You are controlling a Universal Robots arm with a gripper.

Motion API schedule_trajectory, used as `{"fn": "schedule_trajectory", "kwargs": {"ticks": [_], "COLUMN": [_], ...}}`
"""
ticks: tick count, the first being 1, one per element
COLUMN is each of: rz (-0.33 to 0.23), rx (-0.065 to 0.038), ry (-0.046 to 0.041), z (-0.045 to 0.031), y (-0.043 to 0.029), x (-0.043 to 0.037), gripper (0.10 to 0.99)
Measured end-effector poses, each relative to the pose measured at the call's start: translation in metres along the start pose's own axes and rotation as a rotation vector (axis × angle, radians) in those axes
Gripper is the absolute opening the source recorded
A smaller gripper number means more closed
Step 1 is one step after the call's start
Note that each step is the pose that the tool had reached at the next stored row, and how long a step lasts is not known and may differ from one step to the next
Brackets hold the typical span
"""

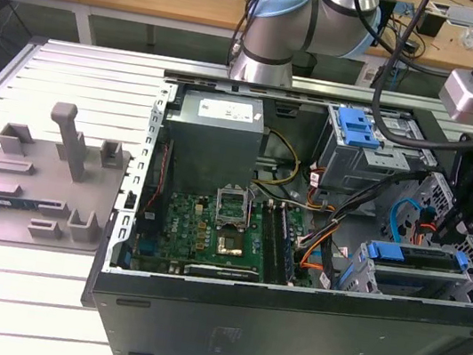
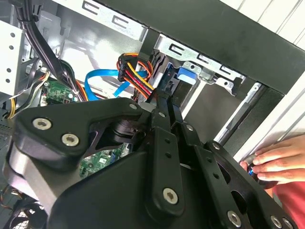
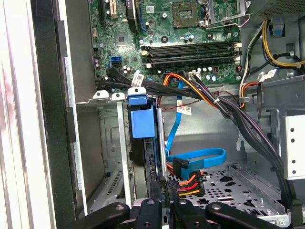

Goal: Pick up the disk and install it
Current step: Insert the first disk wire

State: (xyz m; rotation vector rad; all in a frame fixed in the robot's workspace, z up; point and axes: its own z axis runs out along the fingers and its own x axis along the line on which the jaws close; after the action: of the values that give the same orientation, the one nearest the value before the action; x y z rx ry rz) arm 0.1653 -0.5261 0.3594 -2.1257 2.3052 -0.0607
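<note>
Our gripper (image 3: pixel 162 202) fills the foreground; its jaws are nearly closed. Just ahead, the disk (image 3: pixel 143 138) sits upright in the case's bay (image 3: pixel 112 143).

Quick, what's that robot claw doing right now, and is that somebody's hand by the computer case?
Gripper: down at the disk in the drive cage; nearly closed.
Person's hand: off the case, by the table's edge, holding a dark object.
</note>
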Motion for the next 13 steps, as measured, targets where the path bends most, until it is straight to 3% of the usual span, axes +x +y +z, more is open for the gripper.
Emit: {"fn": "schedule_trajectory", "kwargs": {"ticks": [13], "rz": [-0.025], "rx": [0.001], "ry": [-0.0007], "z": [0.0002], "y": [0.0006], "x": [0.0027], "gripper": [0.165]}}
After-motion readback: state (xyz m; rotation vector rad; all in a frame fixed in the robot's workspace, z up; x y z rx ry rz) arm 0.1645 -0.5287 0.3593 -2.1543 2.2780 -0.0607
